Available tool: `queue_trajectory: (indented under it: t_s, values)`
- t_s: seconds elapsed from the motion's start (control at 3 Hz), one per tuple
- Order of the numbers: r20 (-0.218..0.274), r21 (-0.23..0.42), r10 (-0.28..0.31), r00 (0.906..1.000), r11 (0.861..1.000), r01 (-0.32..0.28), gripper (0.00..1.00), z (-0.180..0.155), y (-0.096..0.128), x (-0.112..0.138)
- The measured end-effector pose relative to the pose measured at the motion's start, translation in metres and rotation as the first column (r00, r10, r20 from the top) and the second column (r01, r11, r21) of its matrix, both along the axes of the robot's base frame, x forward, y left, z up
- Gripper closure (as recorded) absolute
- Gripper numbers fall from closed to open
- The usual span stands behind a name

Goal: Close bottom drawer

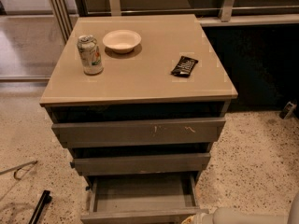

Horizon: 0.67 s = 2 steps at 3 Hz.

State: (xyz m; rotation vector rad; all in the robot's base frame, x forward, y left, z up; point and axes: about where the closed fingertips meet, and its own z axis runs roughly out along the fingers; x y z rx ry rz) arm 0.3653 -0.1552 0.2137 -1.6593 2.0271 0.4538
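The bottom drawer (140,195) is the lowest of three grey drawers in a low cabinet and stands pulled out, showing its shallow empty grey box. Its front panel (135,215) runs along the bottom edge of the camera view. My gripper (192,219) is at the bottom edge, right at the right end of that front panel, mostly cut off by the frame. My white arm (247,216) comes in from the bottom right corner. The middle drawer (140,164) and the wide top drawer (140,132) with pale scratches sit pushed further in.
On the beige cabinet top (140,73) stand a drink can (90,54), a white bowl (121,40) and a dark snack packet (184,66). A black tool (39,206) and a wire (18,169) lie on the speckled floor to the left. A dark wall is to the right.
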Motion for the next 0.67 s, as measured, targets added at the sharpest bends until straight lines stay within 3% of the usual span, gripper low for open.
queue_trajectory:
  t_s: [0.67]
  values:
    - [0.064, 0.063, 0.016, 0.9978, 0.998, -0.02, 1.0, -0.038, 0.017, 0.021]
